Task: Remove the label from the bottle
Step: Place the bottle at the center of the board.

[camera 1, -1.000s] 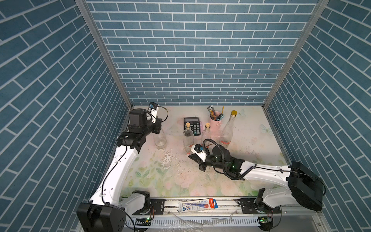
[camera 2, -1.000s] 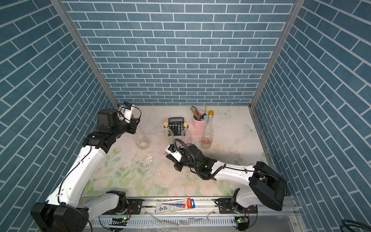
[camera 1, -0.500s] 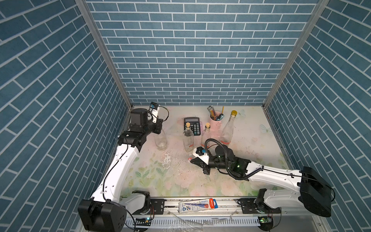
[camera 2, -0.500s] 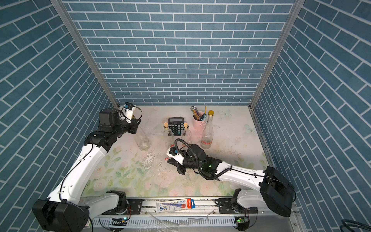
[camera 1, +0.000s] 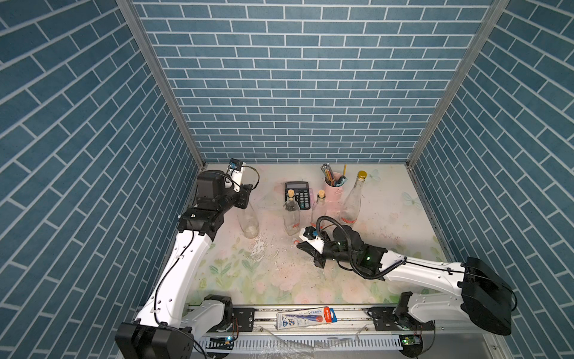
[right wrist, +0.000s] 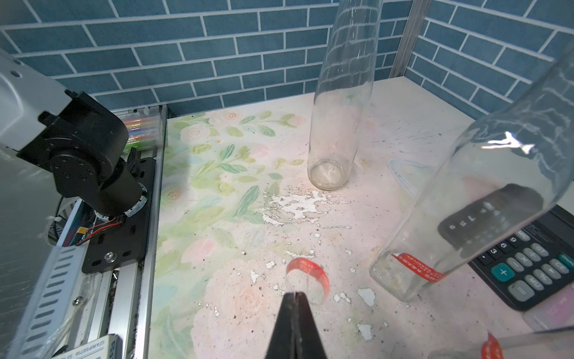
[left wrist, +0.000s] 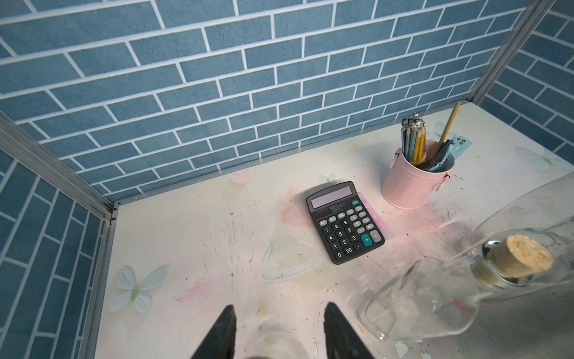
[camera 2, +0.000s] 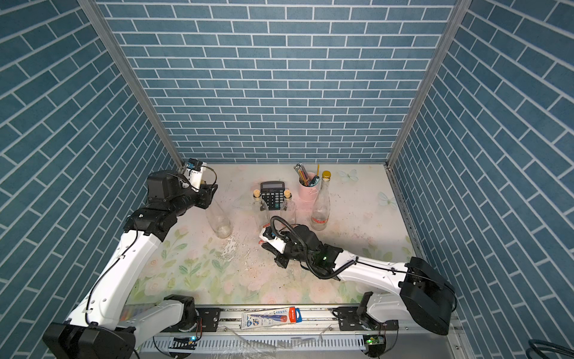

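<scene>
Risk was noted that label (right wrist: 306,272), pinched in right gripper (right wrist: 295,295), could cling on release, and bottle (camera 1: 248,222), loose between parted jaws of left gripper (left wrist: 279,306), topple.

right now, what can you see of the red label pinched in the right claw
The label is a narrow strip, red with white print, part of it clear film. It hangs free, curled into an open loop. The shut right claw pinches its edge at the tips, the loop standing out beyond them over the flaking floral table. Whether it touches the table cannot be told.
</scene>
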Controlling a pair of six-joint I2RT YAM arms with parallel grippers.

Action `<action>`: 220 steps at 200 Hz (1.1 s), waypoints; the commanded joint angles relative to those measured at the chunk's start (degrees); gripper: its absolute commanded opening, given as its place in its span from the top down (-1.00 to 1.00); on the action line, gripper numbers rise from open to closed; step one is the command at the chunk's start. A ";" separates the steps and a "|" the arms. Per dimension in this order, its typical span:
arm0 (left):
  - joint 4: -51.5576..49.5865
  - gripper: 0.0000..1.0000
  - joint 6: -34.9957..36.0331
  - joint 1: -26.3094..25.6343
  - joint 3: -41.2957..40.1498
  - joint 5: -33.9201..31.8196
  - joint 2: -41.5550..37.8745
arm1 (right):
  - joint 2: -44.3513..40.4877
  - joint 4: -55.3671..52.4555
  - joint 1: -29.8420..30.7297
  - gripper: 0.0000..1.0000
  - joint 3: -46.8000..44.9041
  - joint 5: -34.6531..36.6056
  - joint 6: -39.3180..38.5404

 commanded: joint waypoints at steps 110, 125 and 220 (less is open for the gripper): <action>-3.18 -0.99 -2.25 1.32 1.70 1.67 0.66 | 14.83 5.16 -0.53 1.00 7.54 -3.76 -8.49; -3.00 -0.99 -2.70 1.51 1.70 0.73 0.35 | 16.91 5.25 -0.54 1.00 9.29 -3.43 -8.10; -3.56 -0.99 -2.81 2.20 3.08 -5.29 -4.93 | 30.25 6.42 -0.02 1.00 20.08 -6.37 -2.00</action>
